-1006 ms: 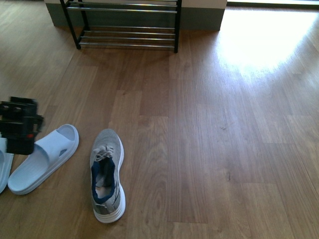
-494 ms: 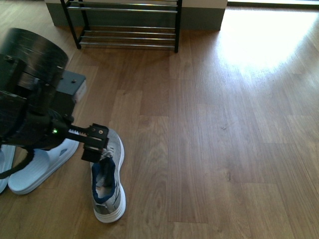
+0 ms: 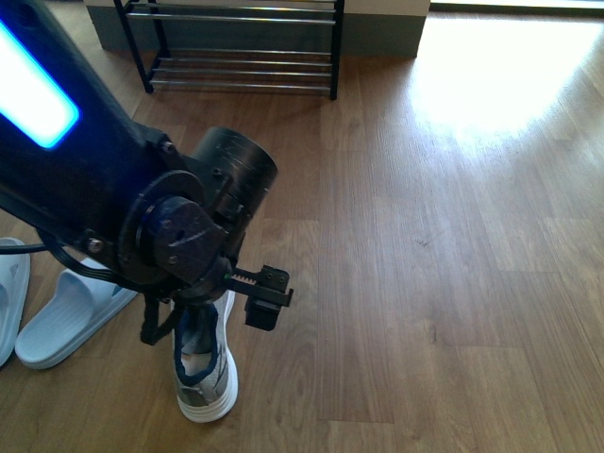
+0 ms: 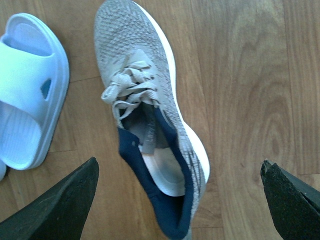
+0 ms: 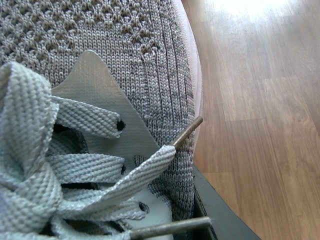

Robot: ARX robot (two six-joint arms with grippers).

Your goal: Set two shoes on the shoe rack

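Observation:
A grey sneaker [image 3: 206, 382] with a white sole lies on the wood floor at the front left, toe pointing away. My left gripper [image 3: 204, 319] hangs open just above it, one finger on each side; the left wrist view shows this sneaker [image 4: 145, 95] from above, between the wide-apart black fingertips [image 4: 62, 202]. My right gripper [image 5: 130, 225] is shut on another grey sneaker [image 5: 125, 60], whose knit and laces fill the right wrist view; one dark finger [image 5: 222, 217] presses its side. The right arm is out of the front view. The black shoe rack [image 3: 241, 52] stands at the far wall.
Two light-blue slides lie left of the sneaker, one [image 3: 66, 316] close beside it and one [image 3: 9, 293] at the frame's edge; the near slide [image 4: 27, 95] also shows by the left wrist. My left arm [image 3: 104, 189] hides much of the left floor.
My left arm has swung in from the left edge and moved right, and its open gripper now hangs over the grey sneaker. The shoes on the floor have not moved.

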